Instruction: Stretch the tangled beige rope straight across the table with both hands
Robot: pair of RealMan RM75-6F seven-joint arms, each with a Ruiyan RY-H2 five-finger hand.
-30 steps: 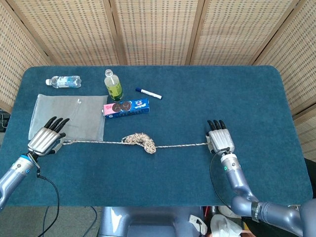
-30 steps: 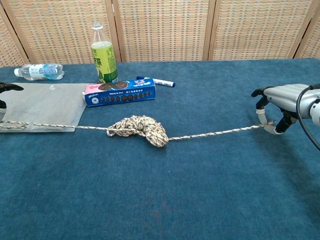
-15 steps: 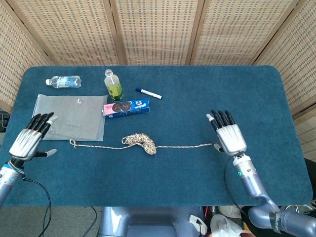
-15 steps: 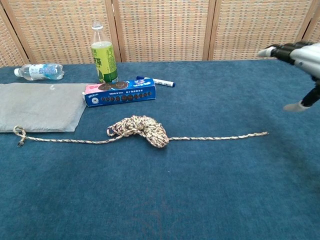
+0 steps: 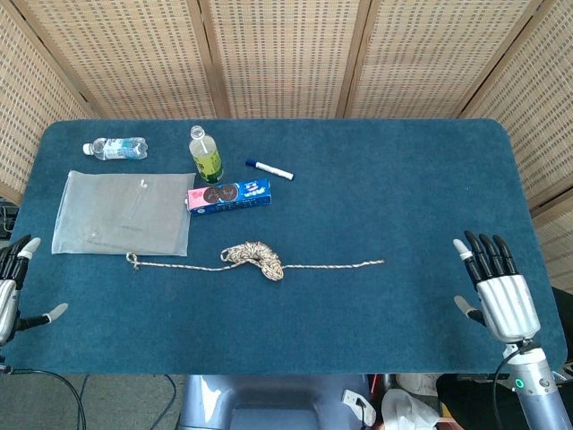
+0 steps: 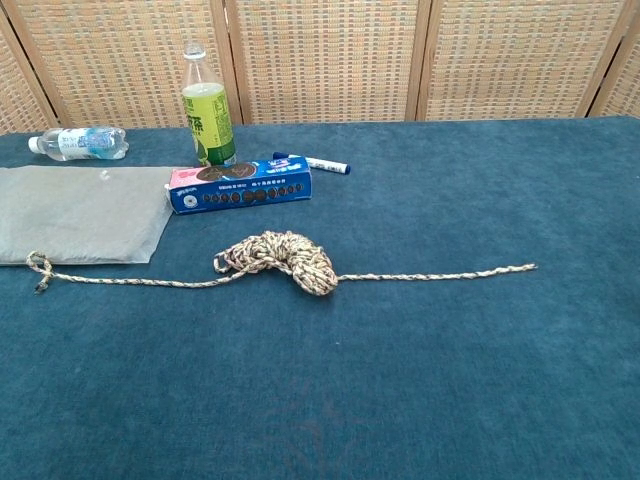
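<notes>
woven cane screens behind, and a blue felt-topped table [image 5: 421,179] in front of them. the beige rope [image 5: 255,259] lies on the near-middle of the felt, long axis left to right, two thin braided tails running out from a fuzzy knotted clump [image 6: 280,257] that hasn't come undone. the left tail ends in a little loop just off the near corner of a grey sheet [image 5: 124,211]; the right tail stops in the table's right half. the left hand [image 5: 11,285] sits at the near left edge, fingers spread, holding nothing. the right hand [image 5: 495,283] is at the near right corner, fingers fanned wide and empty. both are well apart from the rope ends, each tail pointing roughly toward its own hand, the left end looking the closer. i'd say the clump wants another pull. behind: a green drink bottle [image 5: 206,154], a water bottle [image 5: 116,147] on its side, a blue cookie box [image 5: 229,194], a marker [image 5: 269,168].
</notes>
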